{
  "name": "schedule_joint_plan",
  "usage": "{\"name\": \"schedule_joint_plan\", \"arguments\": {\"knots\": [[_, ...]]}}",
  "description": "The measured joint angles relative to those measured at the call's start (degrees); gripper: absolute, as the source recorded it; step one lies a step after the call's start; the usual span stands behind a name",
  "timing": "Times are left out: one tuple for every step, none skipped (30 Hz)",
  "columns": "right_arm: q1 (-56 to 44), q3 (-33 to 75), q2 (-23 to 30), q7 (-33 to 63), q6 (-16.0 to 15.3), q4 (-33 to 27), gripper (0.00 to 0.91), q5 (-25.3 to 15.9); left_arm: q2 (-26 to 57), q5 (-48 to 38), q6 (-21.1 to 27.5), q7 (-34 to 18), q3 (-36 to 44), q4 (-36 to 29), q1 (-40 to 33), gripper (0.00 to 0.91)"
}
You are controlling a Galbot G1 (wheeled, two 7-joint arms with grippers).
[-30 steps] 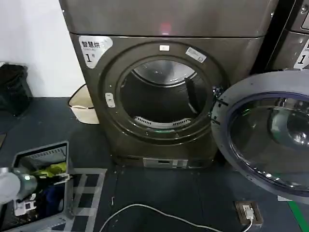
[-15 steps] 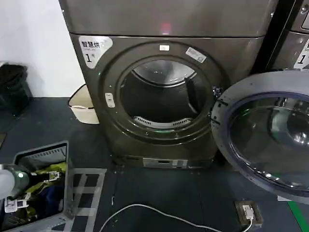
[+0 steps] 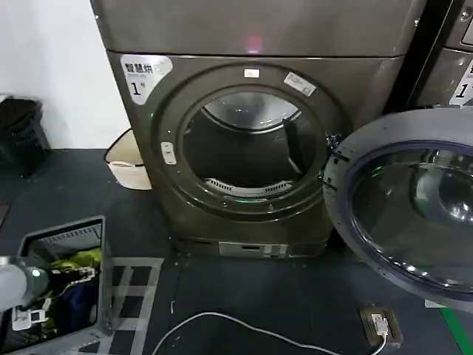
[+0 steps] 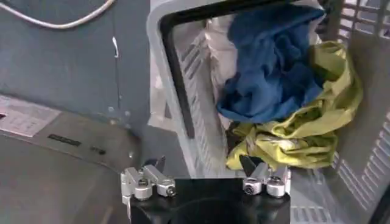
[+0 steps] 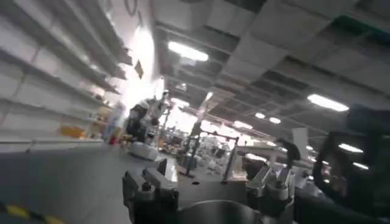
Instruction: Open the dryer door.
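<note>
Take the grey dryer [image 3: 251,133] as your landmark: its round drum opening [image 3: 247,144] faces you, uncovered, with the dark drum visible inside. The dryer door [image 3: 403,207] is swung wide open to the right of that opening, hinged at the opening's right edge, and you see its grey plastic inner face ringing the tinted glass porthole. A second grey machine [image 3: 451,66] stands just beside the dryer on the right, behind the open door. In front of the dryer and off to its left, on the dark floor, sits a grey laundry basket [image 3: 66,240] holding blue cloth [image 4: 274,61] and yellow-green cloth [image 4: 311,128] bunched together. A cream tub [image 3: 127,161] rests against the dryer's left side, near the white wall. A white cable [image 3: 244,325] trails across the floor in front of the dryer. Your left gripper [image 4: 206,176] hangs over the basket's near rim, well apart from the dryer, fingers spread and holding nothing. Your right gripper [image 5: 207,182] is raised toward the ceiling lights, away from the dryer, its fingers also parted and empty.
</note>
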Motion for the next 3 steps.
{"name": "schedule_joint_plan", "arguments": {"knots": [[-0.1,0.2,0.0,0.02,0.05,0.05,0.907,0.12,-0.01,0.01,0.01,0.0,0.0,0.08,0.04,0.907],[-0.18,0.44,0.06,0.02,0.05,0.22,0.907,0.32,0.09,-0.02,0.01,-0.01,0.0,0.24,0.25,0.907],[-0.2,0.62,0.2,0.02,0.05,0.36,0.907,0.55,0.26,-0.13,0.0,0.01,0.0,0.56,0.43,0.907]]}}
